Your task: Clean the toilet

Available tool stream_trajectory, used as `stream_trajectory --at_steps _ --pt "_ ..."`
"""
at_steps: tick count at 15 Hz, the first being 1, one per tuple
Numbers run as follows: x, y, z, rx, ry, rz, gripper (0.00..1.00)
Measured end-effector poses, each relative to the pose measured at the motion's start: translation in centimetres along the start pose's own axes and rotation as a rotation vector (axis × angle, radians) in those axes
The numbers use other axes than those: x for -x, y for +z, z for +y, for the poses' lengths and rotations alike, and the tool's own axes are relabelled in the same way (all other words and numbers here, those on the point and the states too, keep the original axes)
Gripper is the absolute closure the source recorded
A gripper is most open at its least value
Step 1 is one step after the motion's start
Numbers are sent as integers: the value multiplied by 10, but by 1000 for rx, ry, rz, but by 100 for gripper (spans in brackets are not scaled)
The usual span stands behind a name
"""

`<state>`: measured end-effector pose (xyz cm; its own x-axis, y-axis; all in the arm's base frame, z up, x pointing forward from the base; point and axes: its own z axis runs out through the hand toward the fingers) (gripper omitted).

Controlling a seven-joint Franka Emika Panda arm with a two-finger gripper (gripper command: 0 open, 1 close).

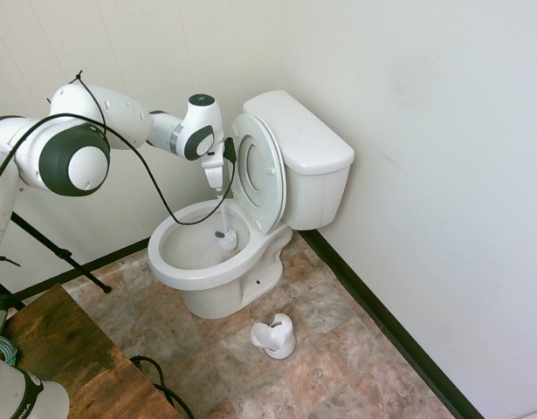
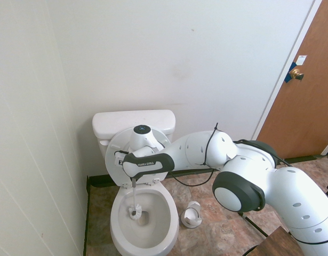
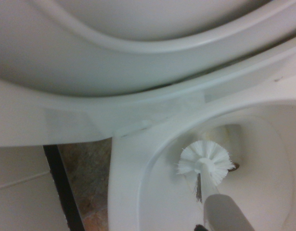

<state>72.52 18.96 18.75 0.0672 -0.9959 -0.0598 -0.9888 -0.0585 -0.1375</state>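
Observation:
The white toilet stands against the wall with its seat and lid raised against the tank. My gripper hangs over the bowl, shut on the handle of a thin white brush. The bristle head is down inside the bowl, near the drain. From the other side, the gripper holds the brush upright, with its head in the toilet. In the wrist view the round bristle head sits low in the bowl.
A small white brush holder stands on the tiled floor beside the toilet base, also visible from the other side. A wooden surface lies at the lower left. Walls close in behind and beside the toilet. A brown door is at right.

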Motion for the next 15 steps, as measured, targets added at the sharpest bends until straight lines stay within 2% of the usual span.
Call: stream_trajectory --at_steps 3,9,12,15 --pt "2 -26 15 4 -13 13 100" --pt "1 -134 62 -17 -48 48 100" --pt "-11 -188 95 -49 -26 73 100" --pt "-48 -237 131 -82 27 95 100"
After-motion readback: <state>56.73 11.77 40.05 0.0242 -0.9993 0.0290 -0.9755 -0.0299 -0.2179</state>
